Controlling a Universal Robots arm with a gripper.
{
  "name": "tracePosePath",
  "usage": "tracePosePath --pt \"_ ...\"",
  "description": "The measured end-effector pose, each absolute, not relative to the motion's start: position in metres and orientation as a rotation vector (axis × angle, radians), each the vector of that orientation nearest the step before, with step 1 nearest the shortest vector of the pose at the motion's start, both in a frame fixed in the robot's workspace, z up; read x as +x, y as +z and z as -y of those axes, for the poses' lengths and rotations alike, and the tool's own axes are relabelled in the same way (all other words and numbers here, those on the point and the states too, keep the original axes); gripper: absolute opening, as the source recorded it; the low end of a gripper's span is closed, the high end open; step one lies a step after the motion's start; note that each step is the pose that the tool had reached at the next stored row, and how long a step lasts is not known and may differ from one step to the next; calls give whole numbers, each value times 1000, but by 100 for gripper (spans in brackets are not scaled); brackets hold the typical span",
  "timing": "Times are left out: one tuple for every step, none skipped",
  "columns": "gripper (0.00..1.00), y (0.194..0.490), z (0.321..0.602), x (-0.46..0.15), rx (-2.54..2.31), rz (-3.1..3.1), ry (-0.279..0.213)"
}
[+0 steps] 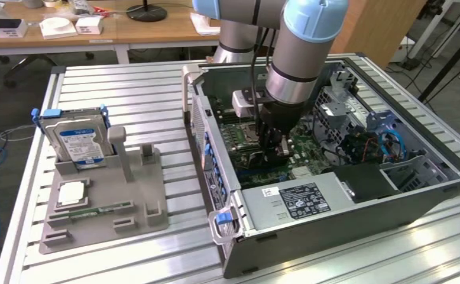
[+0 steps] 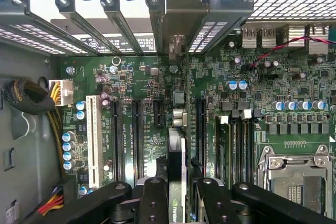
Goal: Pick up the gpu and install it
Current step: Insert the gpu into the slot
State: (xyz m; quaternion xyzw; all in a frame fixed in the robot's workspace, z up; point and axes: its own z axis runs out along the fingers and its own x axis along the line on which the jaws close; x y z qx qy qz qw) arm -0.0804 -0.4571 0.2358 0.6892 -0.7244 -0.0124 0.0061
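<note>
The gpu (image 2: 177, 150) is seen edge-on as a thin black card, its silver end bracket (image 2: 178, 9) reaching the case's rear slot openings. My gripper (image 2: 181, 184) is shut on it, one black finger (image 2: 155, 198) on each side. The card stands upright over the green motherboard (image 2: 136, 77), lined up along a black expansion slot between the neighbouring slots; I cannot tell whether it is seated. In the exterior view my gripper (image 1: 277, 155) reaches straight down into the open computer case (image 1: 419, 195) with the gpu (image 1: 284, 148) in it.
A white slot (image 2: 93, 140) and a CPU socket (image 2: 296, 177) flank the card. The power supply (image 1: 301, 200) sits at the case's near end. On the exterior view's left a grey holder (image 1: 135, 195) carries a hard drive (image 1: 76, 141), a chip (image 1: 71, 192) and a memory stick (image 1: 96, 208).
</note>
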Motion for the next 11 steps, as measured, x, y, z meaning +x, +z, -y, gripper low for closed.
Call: tracePosePath --pt "26 236 457 -80 2157 2267 -39" --pt "26 236 457 -80 2157 2267 -39" --pt "26 236 457 -80 2157 2267 -39" --pt "26 236 457 -80 2157 2267 -39" --pt "26 236 457 -80 2157 2267 -39" --pt "26 236 457 -80 2157 2267 -39" --pt "26 236 457 -80 2157 2267 -39" --pt "26 236 457 -80 2157 2267 -39" --pt "26 236 457 -80 2157 2267 -39" --pt "26 236 457 -80 2157 2267 -38" --pt "26 235 457 -80 2157 2266 -38"
